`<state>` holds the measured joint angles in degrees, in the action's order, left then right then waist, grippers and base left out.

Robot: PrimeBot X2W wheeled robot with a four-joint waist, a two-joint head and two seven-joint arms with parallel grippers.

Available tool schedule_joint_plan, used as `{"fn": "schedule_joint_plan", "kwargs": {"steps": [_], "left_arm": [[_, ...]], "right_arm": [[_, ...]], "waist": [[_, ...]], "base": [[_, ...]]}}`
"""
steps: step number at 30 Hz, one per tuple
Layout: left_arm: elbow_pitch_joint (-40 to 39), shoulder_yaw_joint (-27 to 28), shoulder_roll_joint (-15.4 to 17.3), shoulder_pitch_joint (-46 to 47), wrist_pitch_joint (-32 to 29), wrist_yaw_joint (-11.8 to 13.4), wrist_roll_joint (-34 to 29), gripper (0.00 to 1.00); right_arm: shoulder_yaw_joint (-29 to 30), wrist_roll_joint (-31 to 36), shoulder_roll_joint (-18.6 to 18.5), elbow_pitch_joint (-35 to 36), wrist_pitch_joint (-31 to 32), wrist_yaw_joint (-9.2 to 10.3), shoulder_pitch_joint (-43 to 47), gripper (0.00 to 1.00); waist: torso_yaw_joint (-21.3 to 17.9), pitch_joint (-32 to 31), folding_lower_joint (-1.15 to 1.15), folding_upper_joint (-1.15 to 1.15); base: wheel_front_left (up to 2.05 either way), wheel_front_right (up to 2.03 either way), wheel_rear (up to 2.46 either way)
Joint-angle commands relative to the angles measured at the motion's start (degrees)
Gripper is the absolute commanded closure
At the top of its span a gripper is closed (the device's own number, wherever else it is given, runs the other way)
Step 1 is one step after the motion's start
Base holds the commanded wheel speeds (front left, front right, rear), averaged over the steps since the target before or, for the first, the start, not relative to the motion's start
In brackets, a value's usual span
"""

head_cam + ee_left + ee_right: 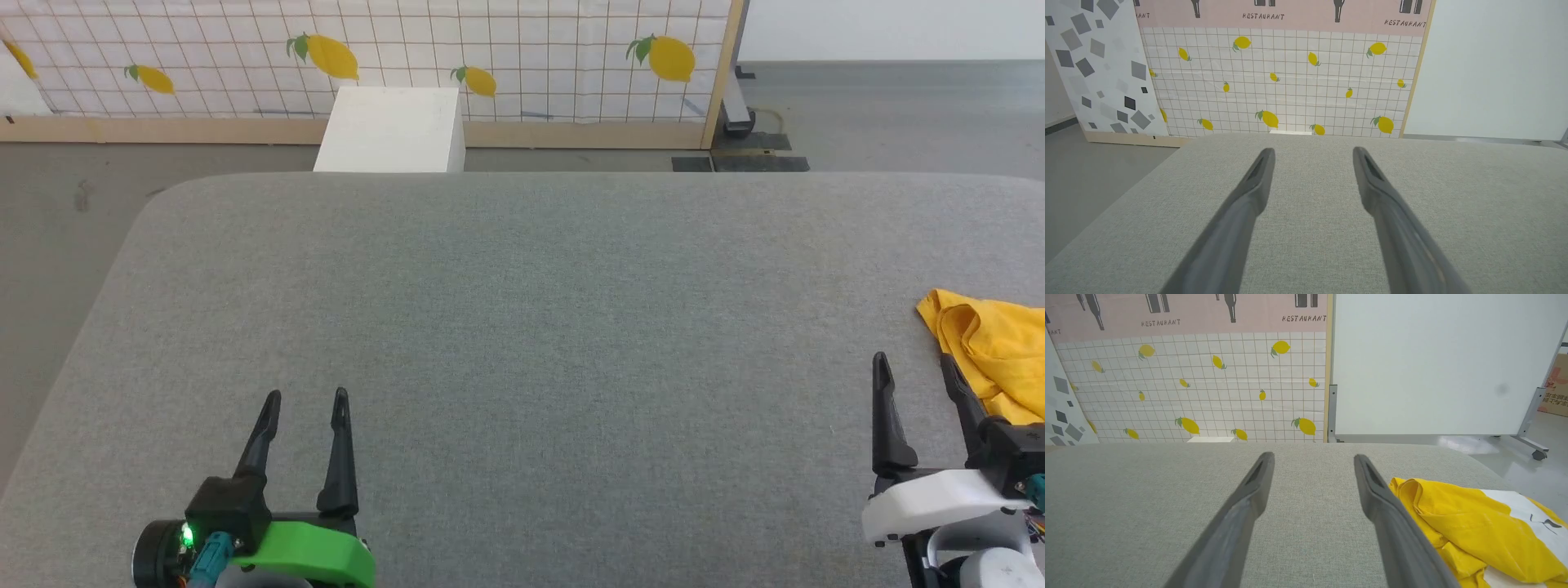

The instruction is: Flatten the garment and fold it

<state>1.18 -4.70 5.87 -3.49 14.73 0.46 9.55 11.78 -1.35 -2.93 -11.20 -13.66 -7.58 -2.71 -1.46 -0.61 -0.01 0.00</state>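
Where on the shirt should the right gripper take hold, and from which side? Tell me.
Take the raised, rolled fold at the left corner of the shirt, coming from its left with the open right gripper. That fold stands off the table, so a finger can probably slip under; the rest lies crumpled flatter.

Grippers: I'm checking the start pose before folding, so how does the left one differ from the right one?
The left gripper is green at its base; the right gripper is white there. The left gripper sits over bare grey table, while the right gripper sits close beside the crumpled yellow T-shirt. Both are open, hold nothing and point forward over the table.
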Motion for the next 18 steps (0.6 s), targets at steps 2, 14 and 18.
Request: {"fn": "schedule_joint_plan", "kwargs": {"steps": [2, 14, 18], "left_arm": [[0.03, 0.23, -0.34, -0.22, 0.27, -0.61, -0.25, 0.00], [-0.05, 0.35, -0.34, 0.18, -0.65, -0.42, -0.40, 1.00], [-0.09, 0.49, -0.42, 0.28, -1.11, -0.42, -0.70, 1.00]], "right_arm": [[0.01, -0.63, 0.04, -0.31, -0.64, 0.09, -0.46, 0.00], [-0.50, -0.32, -0.01, 0.29, 0.68, -0.01, 0.10, 1.00], [-0.86, -0.27, -0.01, 0.65, 1.11, 0.00, 0.18, 1.00]], "waist": [[0.00, 0.31, 0.01, 0.00], [0.07, 0.37, 0.01, 0.00], [0.12, 0.38, 0.01, 0.00]], "base": [[0.00, 0.00, 0.00], [0.00, 0.00, 0.00], [0.00, 0.00, 0.00]]}}
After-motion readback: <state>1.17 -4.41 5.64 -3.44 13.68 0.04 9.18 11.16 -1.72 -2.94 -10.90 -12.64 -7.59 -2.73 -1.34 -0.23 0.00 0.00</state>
